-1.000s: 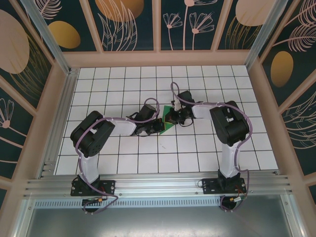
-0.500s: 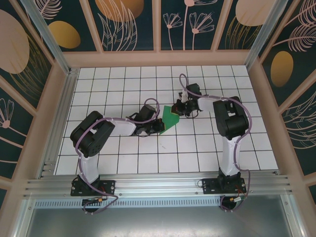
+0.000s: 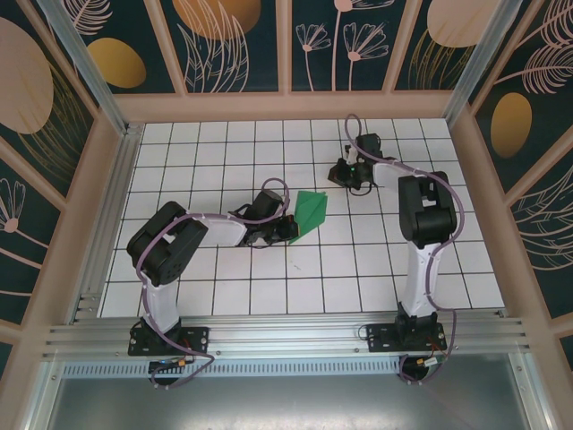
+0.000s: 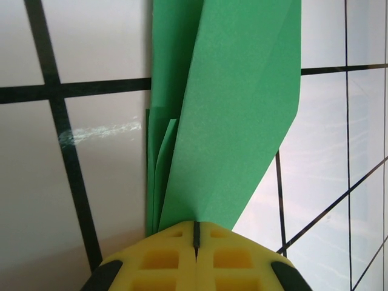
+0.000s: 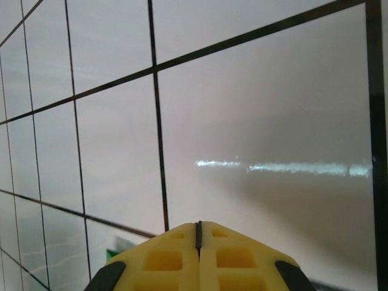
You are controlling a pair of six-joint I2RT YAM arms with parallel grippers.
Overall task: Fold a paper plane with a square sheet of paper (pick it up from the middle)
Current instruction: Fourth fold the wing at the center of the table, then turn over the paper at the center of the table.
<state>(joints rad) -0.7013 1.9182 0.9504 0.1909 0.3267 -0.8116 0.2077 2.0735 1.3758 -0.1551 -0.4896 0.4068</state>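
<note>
The square sheet of paper (image 3: pixel 310 212) is green and folded into a narrow, pointed, layered shape, lying on the white tiles at mid-table. My left gripper (image 3: pixel 290 229) is shut on its near left end. In the left wrist view the yellow fingertips (image 4: pixel 176 257) press together on the paper (image 4: pixel 236 109), whose stacked folds show along its left edge. My right gripper (image 3: pixel 335 175) is shut and holds nothing, low over the tiles about one tile up and right of the paper. In the right wrist view the right gripper (image 5: pixel 198 225) faces bare tile, with a green sliver of paper (image 5: pixel 116 257) at lower left.
The white tiled table (image 3: pixel 215 161) is walled by wooden frame panels (image 3: pixel 286 106) at the back and sides. A metal rail (image 3: pixel 286 336) runs along the near edge by the arm bases. Open tiles lie left of, in front of and right of the arms.
My right gripper has left the paper and moved up and to the right, away from it. The paper now shows whole. The left gripper has held still, shut on it.
</note>
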